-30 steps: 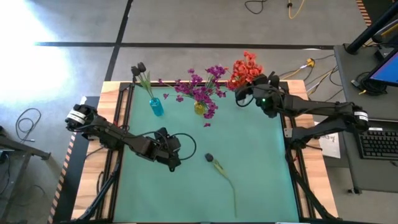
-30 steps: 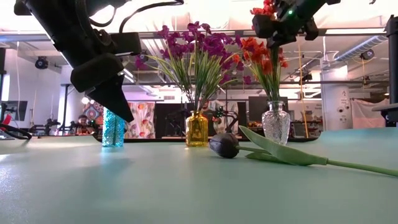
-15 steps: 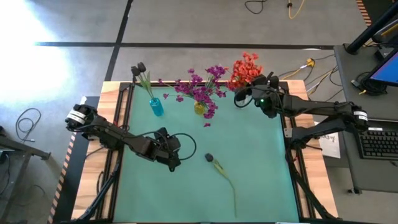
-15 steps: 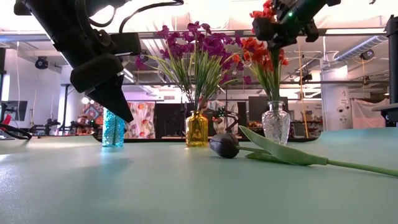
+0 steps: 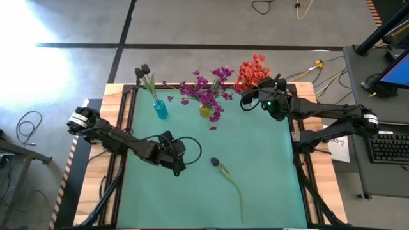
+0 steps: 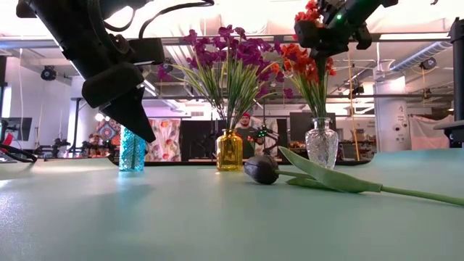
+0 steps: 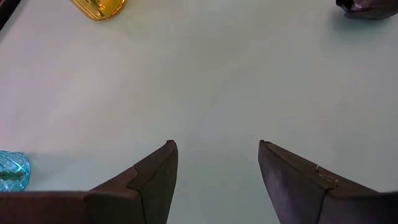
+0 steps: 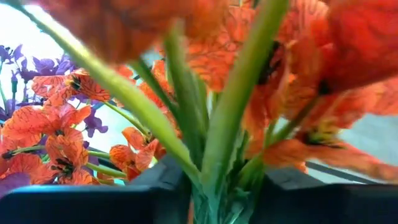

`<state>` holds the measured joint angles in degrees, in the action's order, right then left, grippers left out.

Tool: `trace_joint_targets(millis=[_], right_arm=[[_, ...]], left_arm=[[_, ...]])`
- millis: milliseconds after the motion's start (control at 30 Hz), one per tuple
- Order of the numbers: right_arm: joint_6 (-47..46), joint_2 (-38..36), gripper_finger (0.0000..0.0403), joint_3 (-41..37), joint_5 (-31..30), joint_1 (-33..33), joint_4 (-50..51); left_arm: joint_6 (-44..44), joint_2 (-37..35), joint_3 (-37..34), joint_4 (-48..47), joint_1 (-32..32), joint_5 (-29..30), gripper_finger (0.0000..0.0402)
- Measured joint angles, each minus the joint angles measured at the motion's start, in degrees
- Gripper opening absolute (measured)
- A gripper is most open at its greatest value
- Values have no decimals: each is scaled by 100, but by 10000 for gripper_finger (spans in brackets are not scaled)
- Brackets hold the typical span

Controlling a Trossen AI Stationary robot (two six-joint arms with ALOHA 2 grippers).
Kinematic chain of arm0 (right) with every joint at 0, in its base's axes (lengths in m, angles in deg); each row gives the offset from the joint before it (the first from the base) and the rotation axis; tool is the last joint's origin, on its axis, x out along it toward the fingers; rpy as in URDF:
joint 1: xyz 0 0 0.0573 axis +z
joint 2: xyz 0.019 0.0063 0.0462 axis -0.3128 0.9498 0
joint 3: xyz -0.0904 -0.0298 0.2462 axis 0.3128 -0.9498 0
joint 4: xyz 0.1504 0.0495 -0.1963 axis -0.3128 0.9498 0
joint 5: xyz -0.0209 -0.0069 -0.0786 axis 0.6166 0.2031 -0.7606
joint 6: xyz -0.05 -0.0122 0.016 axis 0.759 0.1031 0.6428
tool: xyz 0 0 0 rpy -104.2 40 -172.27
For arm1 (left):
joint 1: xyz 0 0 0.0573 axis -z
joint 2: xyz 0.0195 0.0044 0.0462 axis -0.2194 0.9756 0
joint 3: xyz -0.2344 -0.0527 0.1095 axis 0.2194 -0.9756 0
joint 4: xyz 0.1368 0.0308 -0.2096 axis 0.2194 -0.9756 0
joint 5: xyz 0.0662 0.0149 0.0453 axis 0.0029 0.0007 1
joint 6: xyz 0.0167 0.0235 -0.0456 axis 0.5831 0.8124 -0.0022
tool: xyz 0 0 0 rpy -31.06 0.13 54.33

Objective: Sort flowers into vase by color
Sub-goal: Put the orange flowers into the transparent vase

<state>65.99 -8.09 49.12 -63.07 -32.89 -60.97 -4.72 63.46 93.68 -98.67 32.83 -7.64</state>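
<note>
While you read from near to far, each line names 1 thing.
Left gripper (image 5: 181,167): fingers apart and empty, low over the table (image 5: 268,185).
Dark flower (image 5: 215,161): lies flat just beside it; you take its stem next.
Right gripper (image 5: 254,98): opening around the orange stems in the clear vase (image 6: 321,145); finish the release.
Change: the arms and flowers match 1 second ago; a person (image 6: 246,129) now shows behind the yellow vase (image 6: 229,150).

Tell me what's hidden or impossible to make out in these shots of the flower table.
- Right hand: right wrist view, orange-red flowers fill the frame; the clear glass vase is hidden there.
- Dark tulip lying on the mat: cut off in the left wrist view.
- Clear glass vase: high view, covered by blooms.
</note>
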Motion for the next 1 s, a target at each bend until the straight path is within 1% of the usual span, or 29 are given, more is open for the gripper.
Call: trace_joint_targets(millis=[167,267,400,533,667,767,1000], right_arm=[[-364,-56,171,0,27,0,467],[-658,-139,214,0,269,0,825],[-886,-257,267,0,685,2,1044],[-1001,-405,309,0,982,4,1257],[-1221,-530,337,0,1181,9,1635],[-1379,-621,349,0,1386,11,1898],[-1728,-756,354,0,1782,13,2350]], left_arm=[[0,0,0,0,-2,-2,208],[0,0,0,0,0,-2,208],[0,0,0,2,0,-2,208],[0,0,0,2,0,-2,208],[0,0,0,2,-1,-4,208],[0,0,0,2,-2,-4,208],[0,0,0,15,-2,-7,208]])
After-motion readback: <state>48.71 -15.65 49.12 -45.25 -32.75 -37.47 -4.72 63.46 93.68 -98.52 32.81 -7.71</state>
